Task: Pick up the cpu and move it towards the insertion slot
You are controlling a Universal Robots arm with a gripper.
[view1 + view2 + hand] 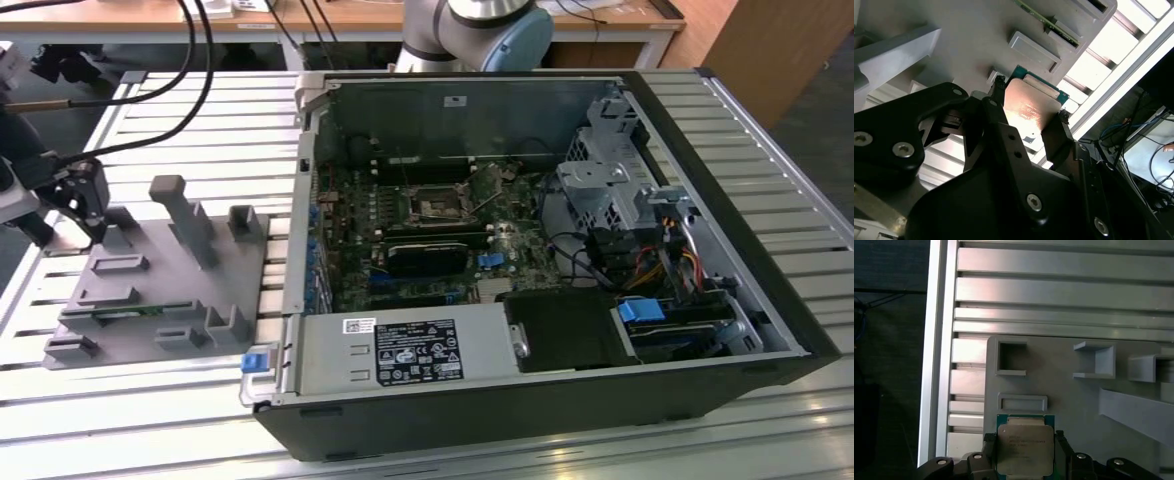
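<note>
The cpu (1023, 447), a flat square chip with a silvery top and a green rim, lies between the two black fingers of my gripper (1025, 440) over the grey plastic fixture (1079, 400). In the second wrist view the fingertips (999, 84) press against opposite edges of the cpu (1029, 107), so the gripper (1030, 100) is shut on it. I cannot tell whether the chip still touches the fixture. In the exterior view the gripper (83, 205) hangs over the far left corner of the fixture (147, 290). The insertion slot (438, 205) sits on the board inside the open computer case, well to the exterior view's right.
The open case (747, 260) stands on a slatted aluminium table (200, 110). The case holds a long black card (427, 255), a power supply (400, 350), drive cages and cables. Upright posts (180, 215) rise from the fixture beside the gripper. Black cables (147, 90) trail at the back left.
</note>
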